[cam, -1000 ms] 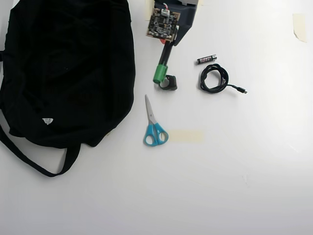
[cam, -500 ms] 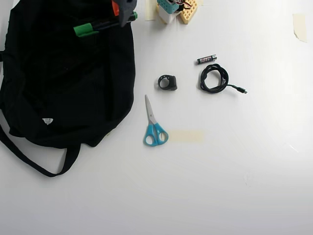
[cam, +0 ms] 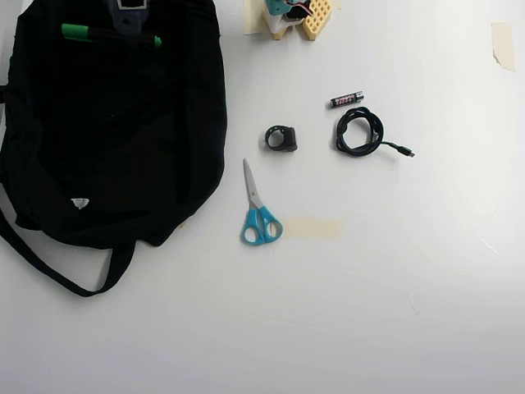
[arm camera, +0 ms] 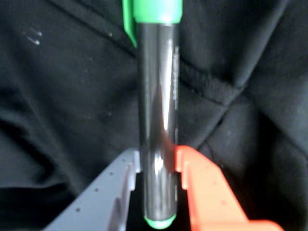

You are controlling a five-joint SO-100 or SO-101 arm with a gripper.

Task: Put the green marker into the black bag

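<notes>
- Wrist view: the gripper (arm camera: 159, 168) is clamped on the green marker (arm camera: 159, 120), the grey finger (arm camera: 103, 197) pressing one side of the glossy black barrel and the orange finger (arm camera: 207, 192) the other. The hold sits near the small green end, so the barrel and the capped end stick out ahead of the fingers, probably so that most of its length can reach in over the bag.
- Wrist view: folds of the black bag (arm camera: 57, 96) fill the whole background, so the marker hangs over the fabric. I cannot tell whether it touches the cloth.
- Overhead view: the bag (cam: 107, 156) lies along the left edge of the tabletop, running up to the far left corner, its strap (cam: 49, 267) trailing toward the near edge. The marker (cam: 111, 35) lies crosswise over the top of the bag at the far edge, with the arm (cam: 131, 12) coming in from there.
- Overhead view: the blue-handled scissors (cam: 258, 209), a coiled cable (cam: 358, 131), a small battery (cam: 347, 99) and a small dark object (cam: 281, 138) stay around mid-table, apart from the bag, and play no part here.
- Judgement: the carry looks done; what remains is letting go so that the marker drops in.
</notes>
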